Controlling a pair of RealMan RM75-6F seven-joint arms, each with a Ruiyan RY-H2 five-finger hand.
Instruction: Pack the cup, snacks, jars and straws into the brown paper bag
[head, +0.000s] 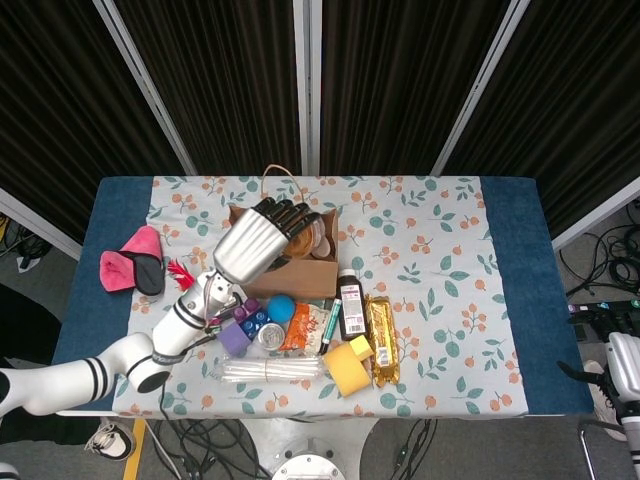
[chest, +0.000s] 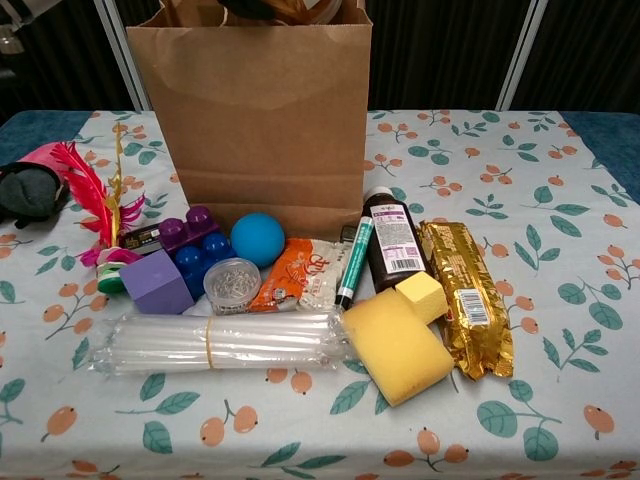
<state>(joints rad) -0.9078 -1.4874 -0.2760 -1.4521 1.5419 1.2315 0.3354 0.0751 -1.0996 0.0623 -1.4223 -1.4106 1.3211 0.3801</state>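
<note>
A jar (head: 316, 236) is being gripped by the left hand (head: 262, 238) over the open mouth of the brown paper bag (chest: 255, 120). The straws (chest: 215, 343) are being left lying at the table's front edge, the gold snack pack (chest: 465, 298) beside the sponge (chest: 398, 345). The right hand is being held beside the table.

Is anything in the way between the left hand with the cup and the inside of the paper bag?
Nothing visible blocks it. The left hand is above the brown paper bag's open top, with the cup already at the mouth.
</note>
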